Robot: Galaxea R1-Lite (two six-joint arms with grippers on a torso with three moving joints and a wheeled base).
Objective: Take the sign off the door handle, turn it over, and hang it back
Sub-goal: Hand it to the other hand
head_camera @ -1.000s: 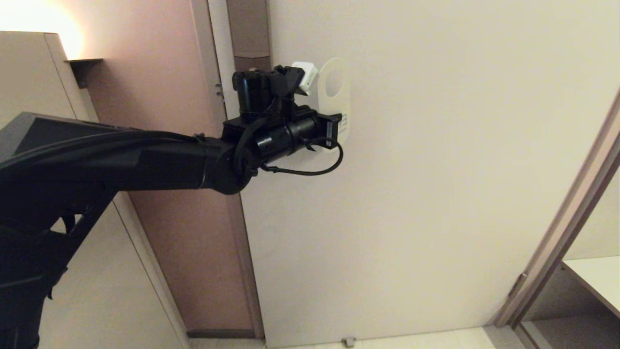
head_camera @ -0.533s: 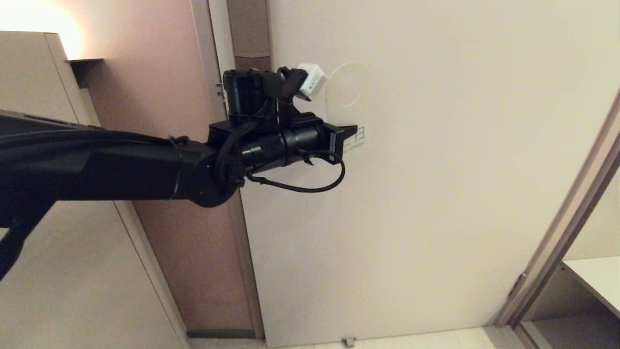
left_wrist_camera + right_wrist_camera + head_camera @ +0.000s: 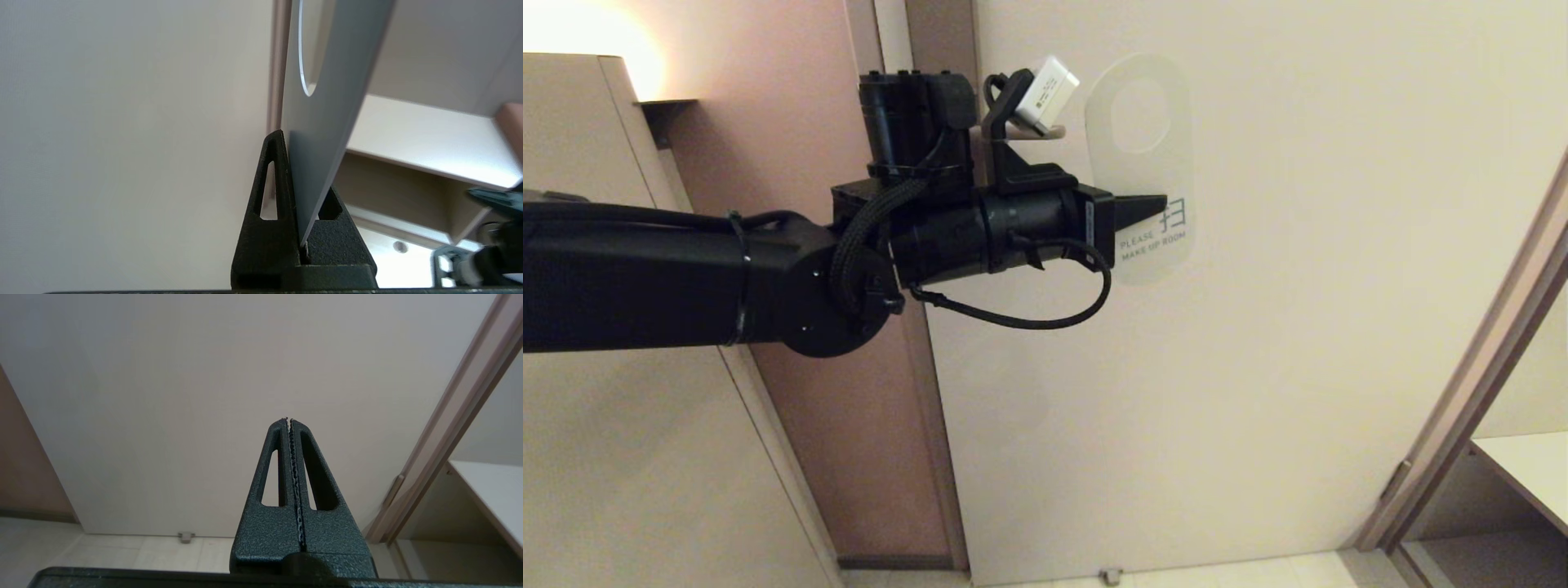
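Note:
The sign [image 3: 1143,180] hangs free in front of the door, its white face with grey "PLEASE MAKE UP ROOM" text towards the head camera and its oval hole uppermost. My left gripper [image 3: 1156,204] is shut on the sign's left edge near the lower half. The left wrist view shows the sign [image 3: 322,122] edge-on, pinched between the black fingers [image 3: 269,228]. The door handle is almost wholly hidden behind the left wrist; only a beige sliver [image 3: 1052,131] shows. My right gripper [image 3: 289,420] is shut on nothing, low down and pointing at the door.
The pale door [image 3: 1298,343] fills the middle. Its frame [image 3: 1486,359] slants down the right side, with a white shelf [image 3: 1527,474] beyond it. A small door stop [image 3: 1109,576] sits at floor level. A cabinet [image 3: 572,204] stands at the left.
My left arm has drawn back from the door and shifted right, carrying the sign away from the handle. The sign now shows larger and its printed face is readable.

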